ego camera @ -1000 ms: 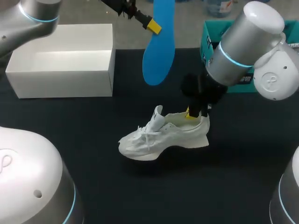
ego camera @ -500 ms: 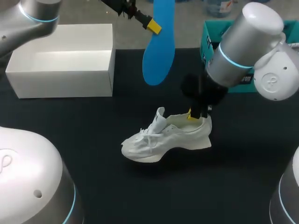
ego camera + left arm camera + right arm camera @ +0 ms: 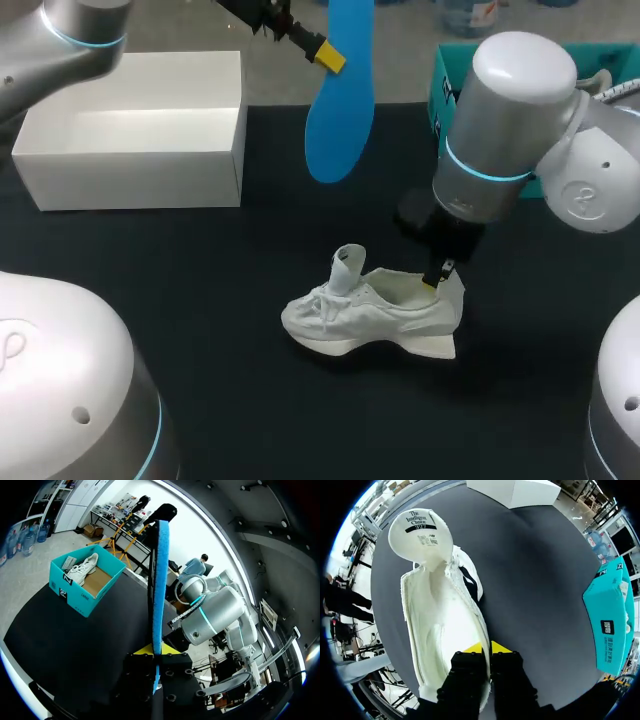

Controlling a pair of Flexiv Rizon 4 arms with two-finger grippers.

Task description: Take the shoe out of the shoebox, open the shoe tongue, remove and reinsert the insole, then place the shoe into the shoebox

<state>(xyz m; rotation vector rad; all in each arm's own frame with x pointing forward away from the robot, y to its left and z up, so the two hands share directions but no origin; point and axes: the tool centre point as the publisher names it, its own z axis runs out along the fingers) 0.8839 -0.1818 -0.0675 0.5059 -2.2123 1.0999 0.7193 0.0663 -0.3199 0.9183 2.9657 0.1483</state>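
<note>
Right pincer (image 3: 483,649) is clamped on the heel collar of the shoe (image 3: 375,312), which sits mid-bench (image 3: 200,300). The collar looks soft and light, likely to flex.

Left pincer (image 3: 156,654) pinches the blue insole (image 3: 340,120), hanging at 12 o'clock from the shoe. Floppy foam, I judge; hold the edge near its middle.

White shoebox (image 3: 130,130) at 10 o'clock.

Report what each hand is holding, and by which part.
Left hand: blue insole, pinched by the edge near its middle. Right hand: white shoe, gripped by the rim of its opening near the heel, one finger inside, one outside.
</note>
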